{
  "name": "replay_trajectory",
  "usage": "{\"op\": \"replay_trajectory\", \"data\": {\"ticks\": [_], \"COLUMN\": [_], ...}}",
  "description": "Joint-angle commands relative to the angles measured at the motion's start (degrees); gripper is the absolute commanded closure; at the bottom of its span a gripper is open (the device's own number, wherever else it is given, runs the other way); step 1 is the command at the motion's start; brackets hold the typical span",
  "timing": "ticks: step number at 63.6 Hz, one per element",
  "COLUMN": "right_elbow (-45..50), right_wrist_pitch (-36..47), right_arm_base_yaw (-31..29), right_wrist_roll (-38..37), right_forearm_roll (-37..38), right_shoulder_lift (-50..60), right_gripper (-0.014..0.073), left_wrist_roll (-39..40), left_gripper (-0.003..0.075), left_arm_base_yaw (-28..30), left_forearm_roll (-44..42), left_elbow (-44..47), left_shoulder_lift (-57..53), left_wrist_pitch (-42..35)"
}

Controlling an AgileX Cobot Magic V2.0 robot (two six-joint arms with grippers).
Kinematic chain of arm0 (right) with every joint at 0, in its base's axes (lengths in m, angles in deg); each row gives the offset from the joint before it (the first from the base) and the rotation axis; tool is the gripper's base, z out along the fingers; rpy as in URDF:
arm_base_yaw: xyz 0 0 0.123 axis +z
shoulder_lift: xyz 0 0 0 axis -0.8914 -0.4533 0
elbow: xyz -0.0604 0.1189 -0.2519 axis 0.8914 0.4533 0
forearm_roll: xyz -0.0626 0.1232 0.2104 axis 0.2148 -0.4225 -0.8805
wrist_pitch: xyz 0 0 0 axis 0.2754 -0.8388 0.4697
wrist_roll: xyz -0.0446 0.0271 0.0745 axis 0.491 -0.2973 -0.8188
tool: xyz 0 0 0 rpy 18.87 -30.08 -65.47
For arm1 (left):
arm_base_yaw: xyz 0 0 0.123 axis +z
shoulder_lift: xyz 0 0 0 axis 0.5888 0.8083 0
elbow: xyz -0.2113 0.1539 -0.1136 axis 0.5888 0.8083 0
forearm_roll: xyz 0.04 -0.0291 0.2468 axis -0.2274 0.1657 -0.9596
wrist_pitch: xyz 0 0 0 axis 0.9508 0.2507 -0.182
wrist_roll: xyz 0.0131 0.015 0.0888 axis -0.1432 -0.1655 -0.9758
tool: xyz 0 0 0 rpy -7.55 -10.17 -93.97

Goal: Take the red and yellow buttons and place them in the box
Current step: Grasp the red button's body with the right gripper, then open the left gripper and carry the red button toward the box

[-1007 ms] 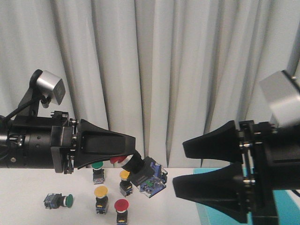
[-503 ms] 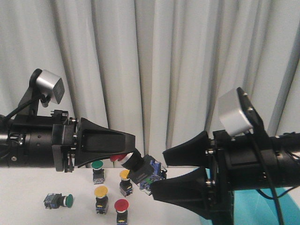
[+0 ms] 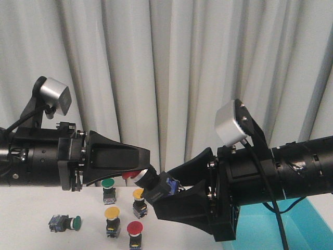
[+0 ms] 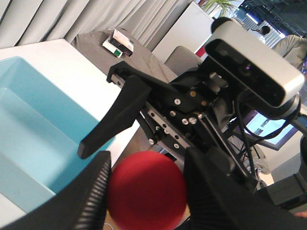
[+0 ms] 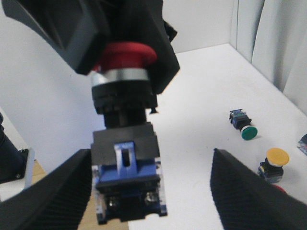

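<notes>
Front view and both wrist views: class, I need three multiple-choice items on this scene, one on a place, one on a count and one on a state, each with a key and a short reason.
1. Where is the held red button?
A. in the turquoise box
B. in the air above the table
C. lying on the table

2. How many green buttons are on the table?
A. two
B. none
C. four

3. How are the right gripper fingers set?
A. shut on the button
B. open, one on each side of the button's body
C. out of view

Key: B, the left gripper holds it aloft; A, one stands upright, one lies sideways; B, a gap shows on one side.
</notes>
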Motion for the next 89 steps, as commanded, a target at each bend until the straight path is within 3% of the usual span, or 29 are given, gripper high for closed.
{"op": "replay_trajectory", "data": {"ticks": [1,20,28,46,71,89], "right_elbow": [-1.9,-1.9,-1.9,-1.9,-1.9,-1.9], "right_wrist_pitch": [-0.8,-1.8,-2.0,-2.0,-2.0,-1.2], "right_arm_base_yaw": [0.0,0.0,0.0,0.0,0.0,-0.1], "right_wrist_roll": [0.0,1.4,1.3,1.1,0.7,-0.1], "right_forearm_roll": [-3.1,-3.1,-3.1,-3.2,-3.7,-3.9], "right_shoulder_lift": [1.5,1.5,1.5,1.5,1.5,1.5], "right_gripper": [0.0190,0.0459,0.0516,0.0525,0.0522,0.0522], "left_wrist_roll": [0.0,0.0,0.0,0.0,0.0,0.0], "left_gripper": [0.0637,0.0636,0.0632,0.0537,0.0207,0.0181], "left_arm_base_yaw": [-0.3,-0.3,-0.3,-0.3,-0.3,-0.1], "left_forearm_roll": [5.2,5.2,5.0,1.2,1.2,1.3], "left_elbow": [-1.7,-1.7,-1.7,-1.7,-1.7,-1.7], "left_shoulder_lift": [-2.0,-2.0,-2.0,-2.0,-2.0,-2.1], "left_wrist_pitch": [0.0,-0.3,-1.8,-2.8,-6.5,-8.2]}}
